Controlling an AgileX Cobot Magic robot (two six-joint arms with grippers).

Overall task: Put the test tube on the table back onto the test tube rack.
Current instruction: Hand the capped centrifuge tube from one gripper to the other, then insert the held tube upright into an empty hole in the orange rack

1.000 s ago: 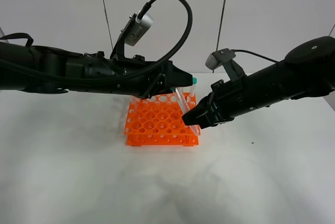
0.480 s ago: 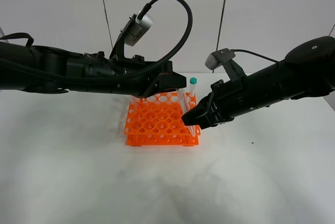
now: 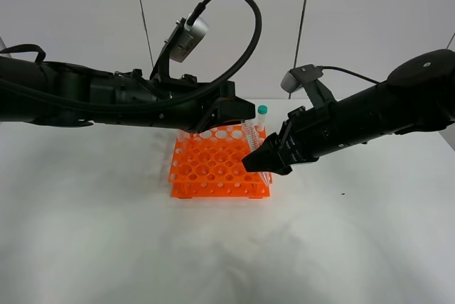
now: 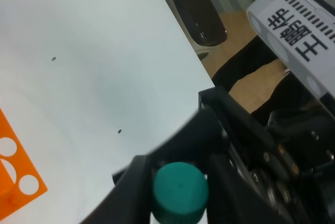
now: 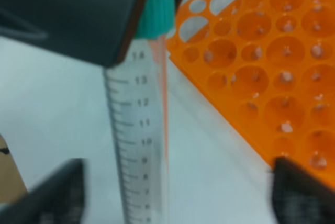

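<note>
The test tube (image 3: 254, 149) hangs tilted over the right end of the orange test tube rack (image 3: 213, 165), its tip low by the rack's right edge. My left gripper (image 3: 244, 114) is shut on its teal cap (image 4: 180, 192). My right gripper (image 3: 259, 165) is open around the tube's lower part; in the right wrist view the tube (image 5: 138, 145) stands between the wide-apart fingers (image 5: 52, 198), with the rack (image 5: 272, 56) beside it. The white table (image 3: 106, 233) lies below.
A second teal-capped tube (image 3: 261, 116) stands upright in the rack's far right corner, just behind the held tube. Both arms meet over the rack's right end. A dark chair (image 4: 199, 17) stands beyond the table edge.
My left gripper with the tube's cap has stayed in place. My right gripper has edged slightly left along the tube's lower part.
</note>
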